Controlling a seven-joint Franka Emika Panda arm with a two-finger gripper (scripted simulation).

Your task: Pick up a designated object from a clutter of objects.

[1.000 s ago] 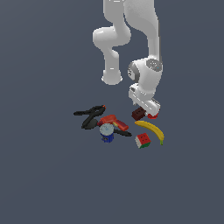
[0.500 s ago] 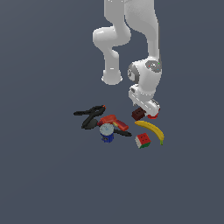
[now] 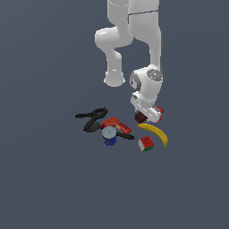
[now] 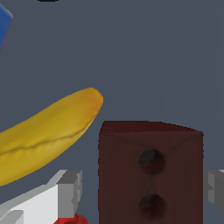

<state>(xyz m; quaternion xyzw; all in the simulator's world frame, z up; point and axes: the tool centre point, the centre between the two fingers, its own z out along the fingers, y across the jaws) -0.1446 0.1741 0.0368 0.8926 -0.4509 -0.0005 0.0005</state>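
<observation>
Not much elbow room around the brown block (image 4: pixel 151 173). In the wrist view it sat between the gripper (image 4: pixel 142 188) fingers with a clear gap on the left side only, so the fingers (image 4: pixel 70 192) weren't gripping it. The banana (image 4: pixel 48 131) tip came in close to the block's corner but stayed just clear. A bit of the red cup (image 4: pixel 72 218) peeked out right by one finger. From the exterior view, the banana (image 3: pixel 154 133) and colourful cube (image 3: pixel 146 143) crowded the near side, while the red drill (image 3: pixel 116 125), blue can (image 3: pixel 109 135) and black clamp (image 3: pixel 91 120) filled the exterior view's left. Open floor lay beyond on the exterior view's right.
</observation>
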